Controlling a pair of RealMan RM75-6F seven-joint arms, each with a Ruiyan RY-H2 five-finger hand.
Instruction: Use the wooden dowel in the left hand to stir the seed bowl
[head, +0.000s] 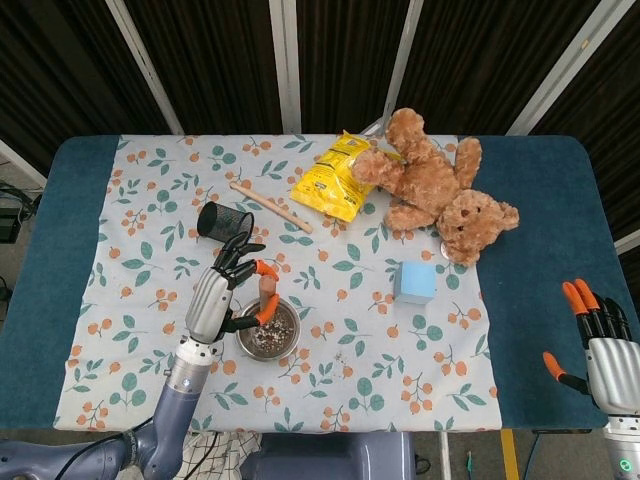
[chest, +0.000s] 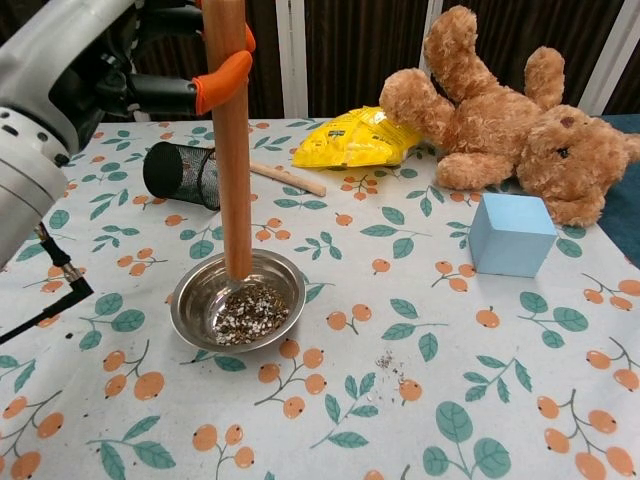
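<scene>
My left hand (head: 222, 293) (chest: 110, 75) holds a thick wooden dowel (chest: 231, 150) upright, pinched between orange-tipped fingers. The dowel's lower end hangs just inside the far rim of the steel seed bowl (chest: 196, 305), above the seeds (chest: 246, 313). From the head view only the dowel's top (head: 266, 291) shows over the bowl (head: 279, 345). My right hand (head: 603, 355) is off the cloth at the table's near right corner, fingers apart, holding nothing.
A black mesh cup (chest: 188, 172) lies on its side behind the bowl, a thin wooden stick (chest: 283, 174) beside it. A yellow bag (chest: 352, 139), a teddy bear (chest: 500, 125) and a blue cube (chest: 511, 235) sit to the right. Spilled seeds (chest: 392, 367) dot the cloth.
</scene>
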